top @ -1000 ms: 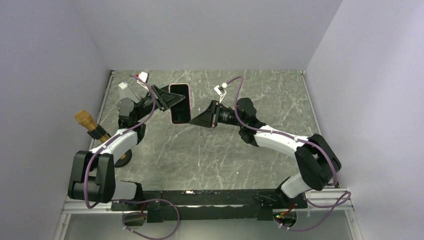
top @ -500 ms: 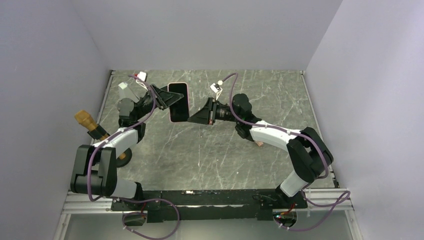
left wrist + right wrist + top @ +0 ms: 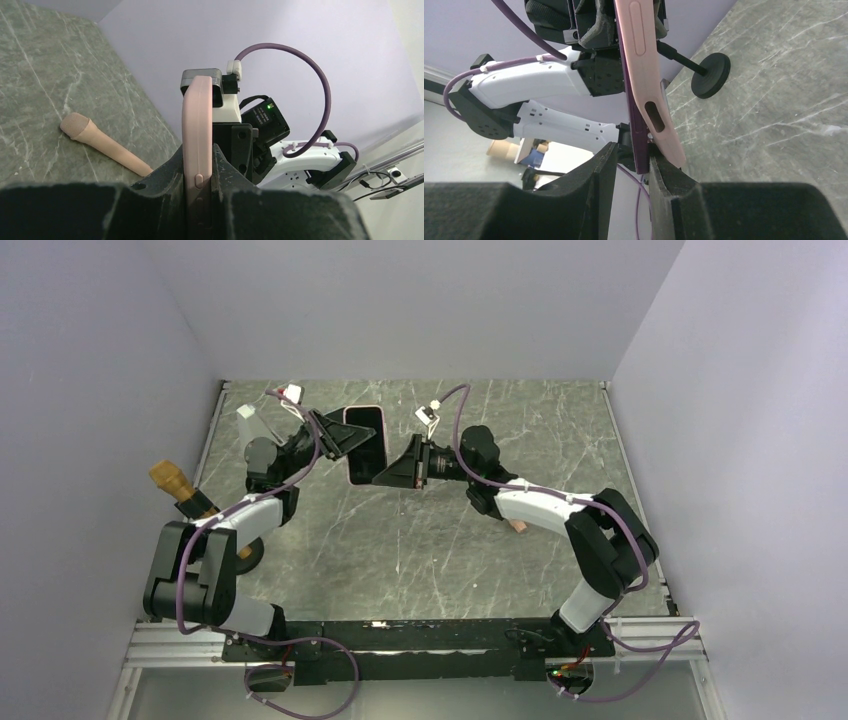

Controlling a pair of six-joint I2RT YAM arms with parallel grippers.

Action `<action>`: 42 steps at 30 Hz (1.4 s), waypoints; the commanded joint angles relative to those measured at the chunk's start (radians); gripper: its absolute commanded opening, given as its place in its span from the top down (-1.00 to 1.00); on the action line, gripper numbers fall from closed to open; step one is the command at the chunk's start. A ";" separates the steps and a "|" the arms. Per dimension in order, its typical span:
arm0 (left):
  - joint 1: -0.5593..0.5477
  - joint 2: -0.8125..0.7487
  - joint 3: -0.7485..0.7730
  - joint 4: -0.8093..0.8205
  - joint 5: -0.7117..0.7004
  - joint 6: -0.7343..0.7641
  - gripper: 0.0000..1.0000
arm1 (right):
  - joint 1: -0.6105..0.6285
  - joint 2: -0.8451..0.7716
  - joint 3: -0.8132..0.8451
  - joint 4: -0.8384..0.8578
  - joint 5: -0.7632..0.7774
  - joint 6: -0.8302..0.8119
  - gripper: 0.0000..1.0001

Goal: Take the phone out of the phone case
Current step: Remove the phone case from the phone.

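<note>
Phone case (image 3: 196, 125) pink, in left gripper (image 3: 199, 167); right gripper (image 3: 633, 160) open around purple phone's corner.

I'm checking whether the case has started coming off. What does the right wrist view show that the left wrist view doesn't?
Only right wrist: the purple phone parting from the pink case at one corner, between the jaws of the right gripper; a black disc-footed stand on the table. Only left wrist: a tan microphone-shaped stick lying on the table. Both: the pink case, edge on, clamped by the left gripper above the table.
</note>
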 commanded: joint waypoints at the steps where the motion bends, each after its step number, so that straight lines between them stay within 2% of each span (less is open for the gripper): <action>1: -0.102 -0.022 0.022 0.088 0.072 -0.071 1.00 | -0.011 0.025 0.032 0.093 0.076 0.048 0.34; 6: -0.183 -0.053 0.026 -0.046 0.059 0.056 1.00 | -0.013 0.007 0.016 0.138 0.085 0.105 0.41; 9: -0.214 -0.092 0.026 -0.145 0.032 0.151 1.00 | -0.017 -0.021 -0.012 0.121 0.099 0.103 0.60; 12: -0.235 -0.129 0.039 -0.277 0.010 0.257 0.94 | -0.017 -0.068 -0.062 0.119 0.109 0.106 0.89; 13: -0.238 -0.139 0.042 -0.318 0.001 0.284 0.85 | -0.019 -0.086 -0.080 0.118 0.106 0.107 1.00; 15: -0.241 -0.152 0.052 -0.386 -0.016 0.330 0.64 | -0.026 -0.123 -0.120 0.115 0.102 0.114 1.00; 18: -0.241 -0.157 0.065 -0.401 -0.013 0.352 0.18 | -0.043 -0.179 -0.175 0.134 0.083 0.142 1.00; 19: -0.241 -0.151 0.071 -0.393 -0.004 0.351 -0.07 | -0.052 -0.193 -0.191 0.149 0.065 0.155 1.00; 23: -0.238 -0.139 0.086 -0.383 0.022 0.360 -0.73 | -0.085 -0.279 -0.257 0.158 0.021 0.199 1.00; 26: -0.239 -0.153 0.083 -0.407 0.009 0.387 -0.89 | -0.112 -0.374 -0.285 0.087 0.004 0.179 1.00; 29: -0.243 -0.167 0.084 -0.412 0.005 0.404 -0.90 | -0.147 -0.456 -0.299 -0.024 -0.012 0.136 1.00; 30: -0.247 -0.167 0.088 -0.419 0.009 0.410 -0.83 | -0.161 -0.478 -0.302 -0.054 -0.016 0.129 1.00; 32: -0.253 -0.154 0.105 -0.443 0.026 0.424 -0.37 | -0.193 -0.520 -0.307 -0.098 -0.028 0.119 1.00; 34: -0.257 -0.133 0.107 -0.415 0.043 0.403 -0.10 | -0.225 -0.552 -0.301 -0.133 -0.047 0.113 1.00; 36: -0.263 -0.110 0.098 -0.355 0.058 0.358 -0.15 | -0.255 -0.568 -0.291 -0.154 -0.068 0.108 1.00; 40: -0.286 -0.092 0.092 -0.297 0.073 0.332 -0.58 | -0.303 -0.573 -0.278 -0.173 -0.096 0.104 1.00; 42: -0.304 -0.095 0.101 -0.340 0.070 0.362 -0.59 | -0.313 -0.567 -0.283 -0.136 -0.106 0.129 1.00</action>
